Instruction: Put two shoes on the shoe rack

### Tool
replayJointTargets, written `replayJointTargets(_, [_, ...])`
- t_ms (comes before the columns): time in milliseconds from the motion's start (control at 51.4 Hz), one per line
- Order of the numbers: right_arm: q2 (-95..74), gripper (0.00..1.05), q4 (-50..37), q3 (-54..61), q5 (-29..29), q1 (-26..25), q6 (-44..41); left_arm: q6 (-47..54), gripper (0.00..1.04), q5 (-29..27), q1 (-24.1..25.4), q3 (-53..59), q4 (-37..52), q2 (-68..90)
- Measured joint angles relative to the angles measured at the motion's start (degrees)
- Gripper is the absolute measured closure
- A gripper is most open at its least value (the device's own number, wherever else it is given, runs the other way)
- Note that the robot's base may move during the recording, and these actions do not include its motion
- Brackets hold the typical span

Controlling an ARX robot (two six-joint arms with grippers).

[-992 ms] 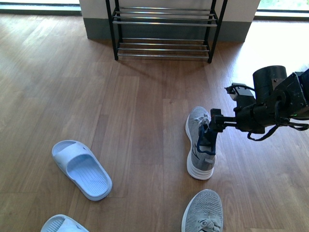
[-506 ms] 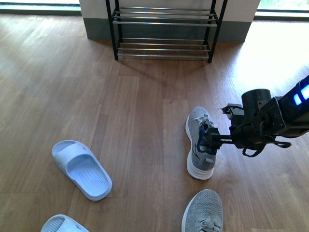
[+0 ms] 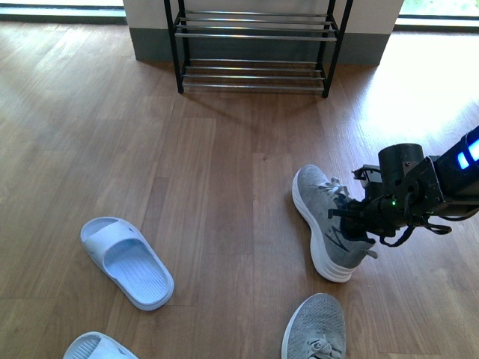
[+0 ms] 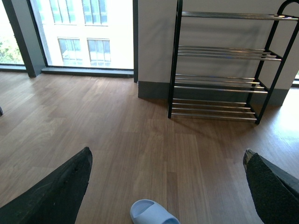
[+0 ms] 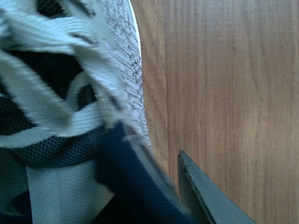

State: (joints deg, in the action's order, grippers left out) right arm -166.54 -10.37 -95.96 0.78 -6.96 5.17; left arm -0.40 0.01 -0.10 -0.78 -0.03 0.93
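One grey sneaker (image 3: 327, 219) is tipped on its side on the wood floor, its white sole facing left. My right gripper (image 3: 361, 221) is shut on it at the collar. The right wrist view shows its laces and navy tongue (image 5: 70, 93) beside one dark finger (image 5: 205, 198). A second grey sneaker (image 3: 315, 329) lies at the front edge. Two pale blue slides (image 3: 127, 262) (image 3: 93, 348) lie at the left. The shoe rack (image 3: 254, 36) stands at the far wall. My left gripper (image 4: 167, 154) hangs open above the floor, with a slide (image 4: 152, 213) below it and the shoe rack (image 4: 224, 53) ahead.
Bare wood floor stretches between the shoes and the rack. A grey-skirted white wall (image 3: 150, 30) stands behind the rack. Bright windows (image 4: 84, 32) line the far side.
The held sneaker has gone from flat on its sole to tipped on its side, sole turned left. My right arm has dropped lower and closed in on the shoe.
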Motion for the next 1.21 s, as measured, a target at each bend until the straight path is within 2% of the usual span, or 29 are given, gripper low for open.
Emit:
replayJointTargets(136, [1.18, 1.03, -1.4, 2.19, 2.08, -0.81, -2.21, -0.02, 0.09, 0.0, 0.0, 0.0, 0.0, 0.0])
replayJointTargets(253, [4.92, 1.03, -5.42, 7.98, 4.2, -2.8, -6.47, 0.0, 0.09, 0.0, 0.0, 0.0, 0.0, -0.02])
replayJointTargets(447, [18.64, 1.03, -12.92, 22.1, 2.51, -6.73, -15.47, -0.02, 0.09, 0.0, 0.0, 0.0, 0.0, 0.0])
replayJointTargets(584, [32.15, 1.03, -18.27, 33.42, -1.55, -8.59, -22.36, 0.0, 0.09, 0.0, 0.0, 0.0, 0.0, -0.02])
replayJointTargets(759, [60.35, 1.03, -22.95, 53.4, -11.5, -12.26, -32.26, -0.02, 0.09, 0.0, 0.0, 0.0, 0.0, -0.02])
replayJointTargets(992, [94.47, 1.03, -15.69, 69.88, -19.87, -17.7, -38.62, 0.0, 0.09, 0.0, 0.0, 0.0, 0.02, 0.0])
replayJointTargets(1148, [109.55, 1.03, -13.33, 77.09, -22.62, -19.96, -37.94, -0.02, 0.09, 0.0, 0.0, 0.0, 0.0, -0.02])
replayJointTargets(1206, [115.36, 1.03, -9.81, 79.65, -24.37, -20.68, -36.28, -0.02, 0.09, 0.0, 0.0, 0.0, 0.0, -0.02])
